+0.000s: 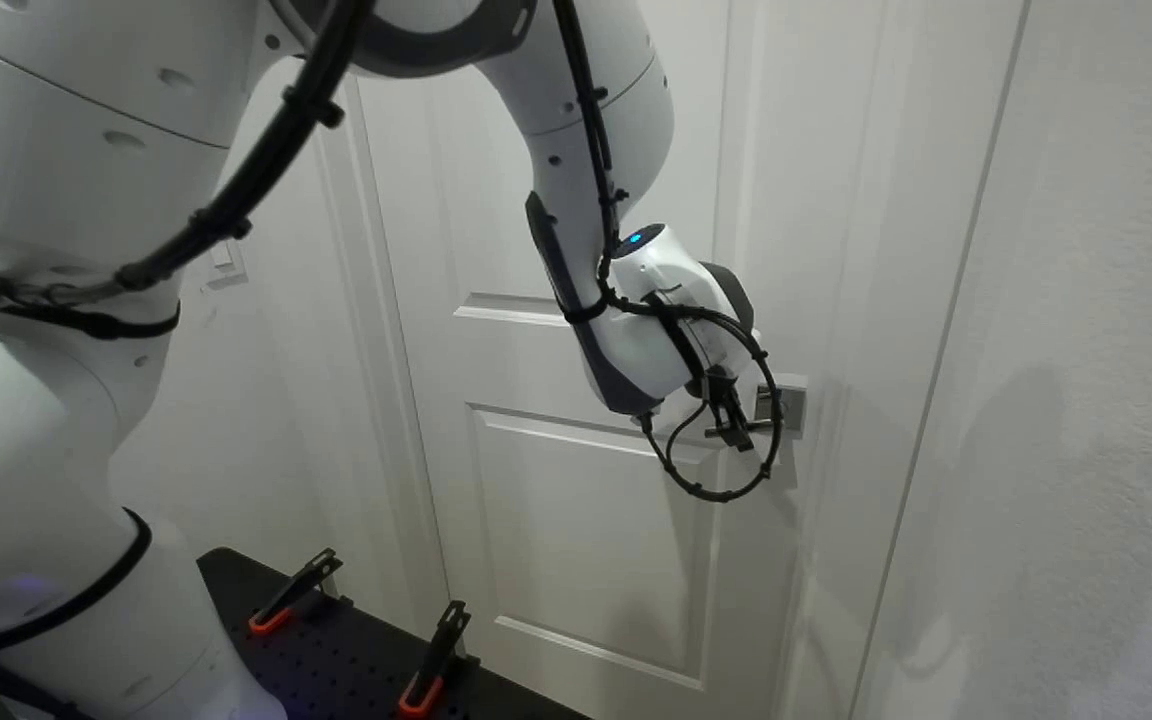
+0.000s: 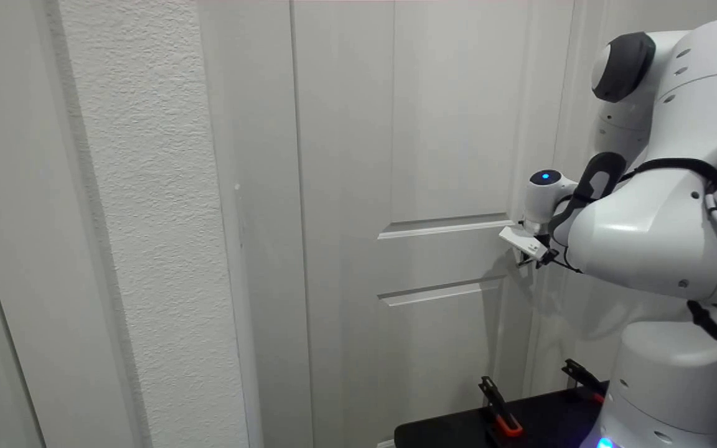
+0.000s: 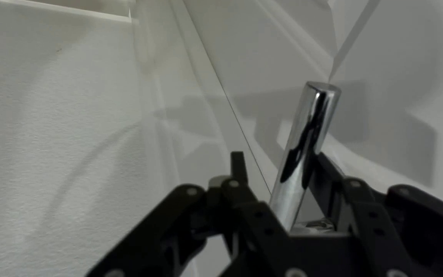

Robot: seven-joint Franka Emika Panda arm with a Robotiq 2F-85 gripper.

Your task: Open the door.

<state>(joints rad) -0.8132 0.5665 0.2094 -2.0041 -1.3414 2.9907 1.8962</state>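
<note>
The white paneled door stands flush in its frame in both exterior views and appears shut. Its silver lever handle sticks out from a square plate. In the wrist view the round chrome lever runs between the fingers of my gripper. The fingers are apart. The lever lies close to the right finger, and a gap shows on the left finger's side. Whether the right finger touches it I cannot tell. The gripper also shows in an exterior view, with the lever crossing it.
A black perforated table carries the arm base. Two orange-tipped clamps grip its edge near the door. A black cable loop hangs around the gripper. A white textured wall stands beside the door frame.
</note>
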